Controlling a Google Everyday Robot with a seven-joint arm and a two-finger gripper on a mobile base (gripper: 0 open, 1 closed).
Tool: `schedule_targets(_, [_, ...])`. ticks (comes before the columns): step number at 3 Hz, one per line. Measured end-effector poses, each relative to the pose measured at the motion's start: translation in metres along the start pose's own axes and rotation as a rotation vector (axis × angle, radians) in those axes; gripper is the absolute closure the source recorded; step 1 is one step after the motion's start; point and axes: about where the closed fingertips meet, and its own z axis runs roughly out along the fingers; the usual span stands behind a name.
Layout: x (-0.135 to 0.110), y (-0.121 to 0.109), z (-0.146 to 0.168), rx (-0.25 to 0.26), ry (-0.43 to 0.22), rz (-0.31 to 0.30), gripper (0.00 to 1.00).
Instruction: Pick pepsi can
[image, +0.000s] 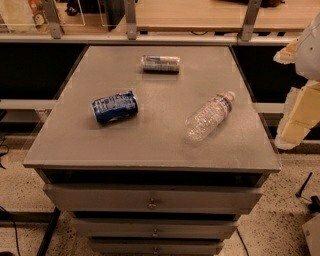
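Note:
The pepsi can (114, 106) is a short dark blue can with white lettering. It lies on its side on the left half of the grey cabinet top (150, 145). My gripper (279, 100) hangs at the right edge of the view, beyond the cabinet's right side and well away from the can. Its two cream fingers (300, 112) stand apart with nothing between them. Nothing hides the can.
A slimmer silver-grey can (160, 63) lies on its side near the back of the top. A clear plastic bottle (209, 116) lies on its side at the right. Drawers (150, 202) face front below. A railing (150, 37) runs behind the cabinet.

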Motion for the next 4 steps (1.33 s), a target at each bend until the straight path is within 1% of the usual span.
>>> schedule_targets(1, [0.0,0.0,0.0,0.0,0.0,0.0,0.0])
schedule_targets(2, [-0.012,-0.003,-0.001,0.013,-0.01,-0.028,0.0])
schedule_targets(3, [-0.06,-0.012,-0.003,0.044,-0.049,-0.127,0.0])
schedule_targets(4, [-0.123,-0.019,-0.005,0.089,-0.076,-0.258,0.0])
